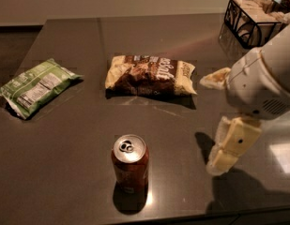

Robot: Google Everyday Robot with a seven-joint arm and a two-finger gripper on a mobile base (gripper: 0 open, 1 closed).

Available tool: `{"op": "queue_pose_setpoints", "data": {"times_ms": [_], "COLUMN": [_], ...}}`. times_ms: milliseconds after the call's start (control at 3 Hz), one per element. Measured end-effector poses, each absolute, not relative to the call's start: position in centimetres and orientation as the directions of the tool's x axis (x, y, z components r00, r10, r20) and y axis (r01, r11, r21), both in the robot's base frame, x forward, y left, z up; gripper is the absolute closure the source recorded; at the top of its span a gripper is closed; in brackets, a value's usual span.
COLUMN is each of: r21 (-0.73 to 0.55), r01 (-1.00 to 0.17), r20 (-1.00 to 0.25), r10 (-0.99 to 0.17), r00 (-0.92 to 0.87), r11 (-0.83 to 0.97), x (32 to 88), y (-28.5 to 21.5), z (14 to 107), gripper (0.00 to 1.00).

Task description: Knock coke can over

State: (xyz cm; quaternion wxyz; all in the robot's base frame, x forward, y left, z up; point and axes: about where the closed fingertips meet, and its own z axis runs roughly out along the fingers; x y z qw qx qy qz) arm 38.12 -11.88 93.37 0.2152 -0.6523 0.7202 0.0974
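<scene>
The coke can (130, 169) is a small red can with a silver top and pull tab. It stands upright near the front edge of the dark table (69, 139). My gripper (209, 124) hangs over the table's right side, to the right of the can and clear of it. Its two cream fingers are spread apart with nothing between them: one finger (229, 144) points down towards the table, the other (215, 78) points left towards the brown bag. The white wrist housing fills the right edge of the view.
A brown and cream snack bag (151, 74) lies behind the can at mid table. A green snack bag (35, 84) lies at the left. A black wire basket (250, 18) with packets stands at the back right corner.
</scene>
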Motion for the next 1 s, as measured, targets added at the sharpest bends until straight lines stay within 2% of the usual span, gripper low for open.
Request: {"op": "queue_pose_setpoints", "data": {"times_ms": [1000], "r21": [-0.072], "r01": [-0.997], "r20": [-0.669], "r10": [-0.742], "r00": [0.027], "r11": [0.029], "x": [34.4], "y": [0.2], "z": [89.7], "gripper": [0.00]}}
